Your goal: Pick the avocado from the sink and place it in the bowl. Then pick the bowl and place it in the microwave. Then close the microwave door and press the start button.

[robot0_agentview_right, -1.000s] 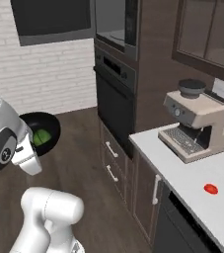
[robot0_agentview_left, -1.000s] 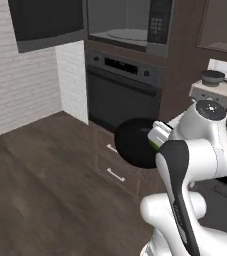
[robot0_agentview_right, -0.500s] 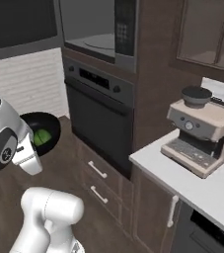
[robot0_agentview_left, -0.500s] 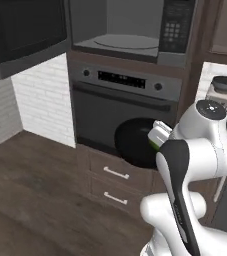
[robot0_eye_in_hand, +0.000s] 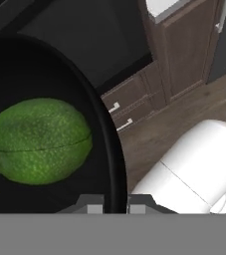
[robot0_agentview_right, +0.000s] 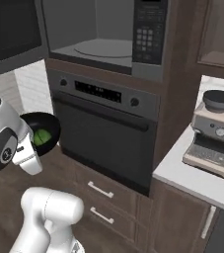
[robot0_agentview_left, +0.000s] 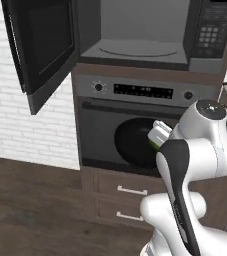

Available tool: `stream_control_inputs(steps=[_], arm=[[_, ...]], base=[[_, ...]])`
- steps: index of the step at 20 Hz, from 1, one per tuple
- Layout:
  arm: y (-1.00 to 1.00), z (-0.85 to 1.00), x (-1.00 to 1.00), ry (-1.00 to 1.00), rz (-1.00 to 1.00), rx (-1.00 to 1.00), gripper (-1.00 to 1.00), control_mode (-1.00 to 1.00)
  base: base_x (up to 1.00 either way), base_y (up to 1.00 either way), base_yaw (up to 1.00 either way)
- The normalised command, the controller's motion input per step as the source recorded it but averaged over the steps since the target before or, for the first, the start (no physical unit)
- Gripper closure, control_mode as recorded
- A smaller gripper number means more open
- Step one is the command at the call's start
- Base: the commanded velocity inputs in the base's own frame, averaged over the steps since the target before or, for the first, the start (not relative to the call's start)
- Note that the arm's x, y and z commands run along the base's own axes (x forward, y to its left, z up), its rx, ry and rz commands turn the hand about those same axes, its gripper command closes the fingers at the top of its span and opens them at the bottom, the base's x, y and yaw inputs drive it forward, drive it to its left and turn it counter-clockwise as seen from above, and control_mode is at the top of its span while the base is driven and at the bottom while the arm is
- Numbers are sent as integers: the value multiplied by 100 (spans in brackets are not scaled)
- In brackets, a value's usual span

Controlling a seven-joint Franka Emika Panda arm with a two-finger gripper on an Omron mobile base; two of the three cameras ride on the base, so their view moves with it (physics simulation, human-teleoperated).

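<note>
While the avocado (robot0_eye_in_hand: 37, 141) lies inside the bowl (robot0_agentview_right: 51, 129), the gripper (robot0_eye_in_hand: 115, 203) is clamped on the bowl's rim, holding it in the air in front of the oven (robot0_agentview_left: 110, 135). Above the oven, the microwave (robot0_agentview_right: 103, 49) stands open, its door (robot0_agentview_left: 37, 47) swung out to the left. A coffee machine (robot0_agentview_right: 214, 136) sits on the surface (robot0_agentview_right: 182, 175) to the right.

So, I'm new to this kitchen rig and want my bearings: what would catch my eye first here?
The bright green avocado lying in the black bowl, which the tool grips by the rim in front of the oven. Above the oven, the microwave gapes open, its door swung out to the left. To the right, a coffee machine stands on the pale counter.
</note>
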Motion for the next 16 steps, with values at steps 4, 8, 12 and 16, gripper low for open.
stream_control_inputs(steps=[4, 8, 12, 16], arm=[[0, 0, 0, 0, 0, 0, 100, 100], [0, 0, 0, 0, 0, 0, 100, 100], [0, 0, 0, 0, 0, 0, 100, 100], [0, 0, 0, 0, 0, 0, 100, 100]], base=[[50, 69, -33], [5, 0, 0], [29, 0, -18], [36, 3, -35]])
